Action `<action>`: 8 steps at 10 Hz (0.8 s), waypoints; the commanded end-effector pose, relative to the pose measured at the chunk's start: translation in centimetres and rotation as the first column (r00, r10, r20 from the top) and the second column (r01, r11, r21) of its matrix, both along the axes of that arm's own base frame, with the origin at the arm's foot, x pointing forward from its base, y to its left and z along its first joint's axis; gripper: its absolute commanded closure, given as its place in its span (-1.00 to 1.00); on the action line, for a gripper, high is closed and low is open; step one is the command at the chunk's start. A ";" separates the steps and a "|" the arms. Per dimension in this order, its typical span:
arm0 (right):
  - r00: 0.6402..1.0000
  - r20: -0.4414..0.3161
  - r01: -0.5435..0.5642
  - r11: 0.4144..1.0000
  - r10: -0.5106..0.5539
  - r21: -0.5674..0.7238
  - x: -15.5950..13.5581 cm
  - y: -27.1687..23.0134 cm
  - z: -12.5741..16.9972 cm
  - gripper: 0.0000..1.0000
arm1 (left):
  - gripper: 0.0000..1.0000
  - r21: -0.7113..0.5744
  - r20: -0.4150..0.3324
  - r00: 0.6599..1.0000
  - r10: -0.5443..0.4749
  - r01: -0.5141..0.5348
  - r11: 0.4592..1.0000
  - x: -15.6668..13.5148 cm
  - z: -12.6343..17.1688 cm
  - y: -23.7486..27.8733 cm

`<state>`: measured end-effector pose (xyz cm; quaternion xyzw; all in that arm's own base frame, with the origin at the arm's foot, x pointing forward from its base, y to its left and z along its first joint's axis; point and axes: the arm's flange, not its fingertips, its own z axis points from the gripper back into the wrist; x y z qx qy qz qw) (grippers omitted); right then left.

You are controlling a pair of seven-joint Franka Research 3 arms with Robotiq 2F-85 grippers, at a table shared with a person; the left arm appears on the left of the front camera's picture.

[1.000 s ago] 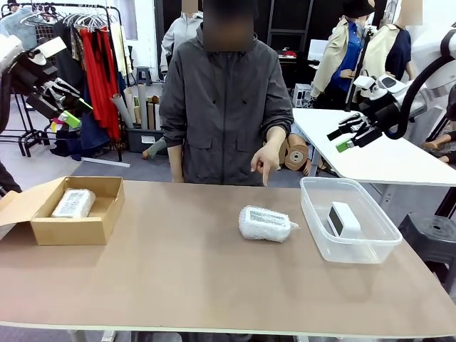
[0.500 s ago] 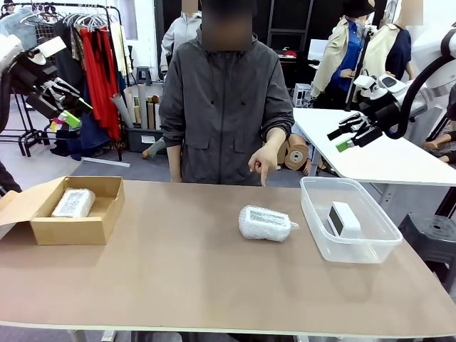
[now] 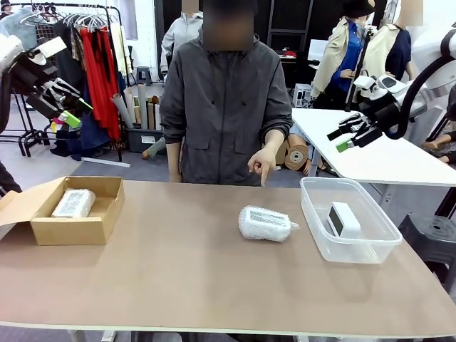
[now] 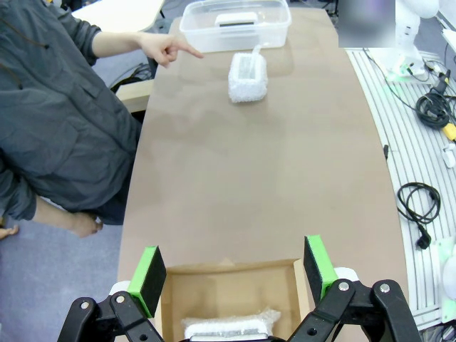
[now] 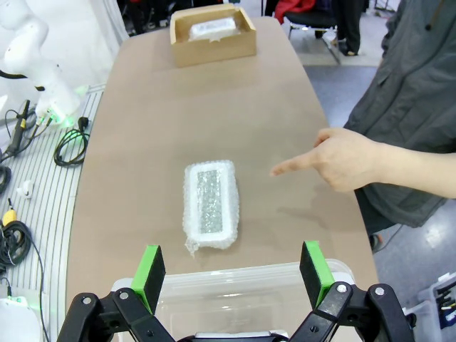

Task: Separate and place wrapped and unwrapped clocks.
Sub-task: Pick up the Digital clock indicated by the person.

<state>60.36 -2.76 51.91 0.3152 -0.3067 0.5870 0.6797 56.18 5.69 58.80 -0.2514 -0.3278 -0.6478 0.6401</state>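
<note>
1. Left fingers (image 4: 152, 279) spread, empty, high above the box (image 3: 71, 229) at the worktop's (image 3: 178, 285) left edge; its wrapped clock (image 3: 73, 203) is cut off in the wrist view.
2. Second wrapped clock (image 3: 265, 223) mid-worktop, near a pointing hand (image 3: 265, 162).
3. White clock (image 3: 344, 219) in tub (image 3: 360, 251), right edge; right fingers (image 5: 315, 271) spread, empty.

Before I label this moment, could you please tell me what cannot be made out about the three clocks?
- Loose wrapped clock: all views, crinkly wrap blurs its grey face.
- Boxed wrapped clock: left wrist view, cut off by the bottom edge; front view, too small.
- White clock in the tub: front view, face too small; right wrist view, cut off by the bottom edge.
</note>
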 end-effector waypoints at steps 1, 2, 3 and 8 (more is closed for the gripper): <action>1.000 0.010 0.012 1.000 -0.012 -0.006 0.0 0.1 0.0 -1.00 | -1.00 -0.002 0.009 1.000 -0.012 0.012 1.000 -0.2 0.0 0.1; 1.000 0.010 0.012 1.000 -0.012 -0.006 0.0 0.1 0.0 -1.00 | -1.00 -0.002 0.009 1.000 -0.012 0.012 1.000 -0.2 0.0 0.1; 1.000 0.010 0.012 1.000 -0.012 -0.006 0.0 0.1 0.0 -1.00 | -1.00 -0.002 0.009 1.000 -0.012 0.012 1.000 -0.2 0.0 0.1; 1.000 0.010 0.012 1.000 -0.012 -0.006 0.0 0.1 0.0 -1.00 | -1.00 0.000 0.000 1.000 0.000 0.000 1.000 0.0 0.0 0.0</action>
